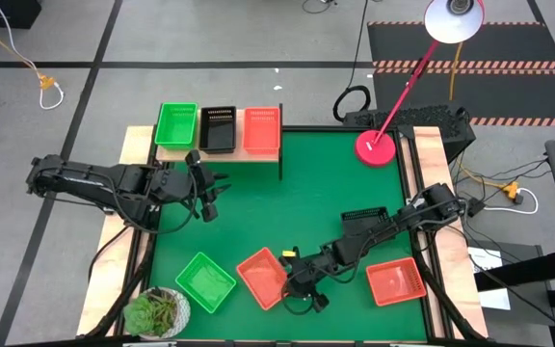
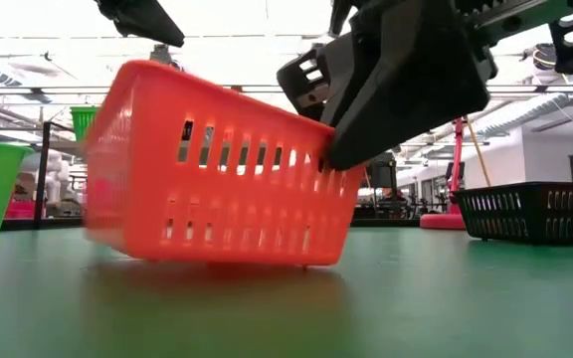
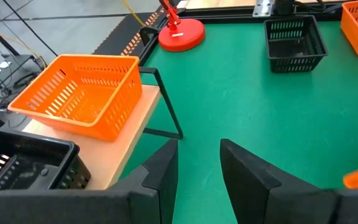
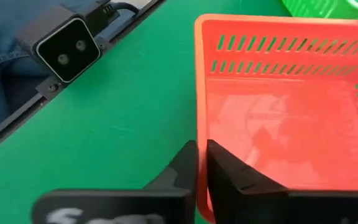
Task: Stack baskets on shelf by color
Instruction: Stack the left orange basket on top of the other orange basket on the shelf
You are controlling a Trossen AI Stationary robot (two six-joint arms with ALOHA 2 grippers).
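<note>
While right gripper (image 4: 202, 163) fingers pinch red-orange basket (image 1: 262, 277) wall at desk (image 1: 306, 193) front, lift level, clear rim, carry to shelf (image 1: 222, 152); left gripper (image 3: 199, 163) fingers parted, empty.

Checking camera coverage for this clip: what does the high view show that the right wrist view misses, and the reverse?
Only the high view shows the shelf carrying a green basket, a black basket and a red-orange basket, the left gripper hovering beside it, the potted plant and a second loose red-orange basket. Only the right wrist view shows the right gripper with its jaws pinched on the basket wall, and a small camera at the table edge. Both show the held red-orange basket on the green mat.
</note>
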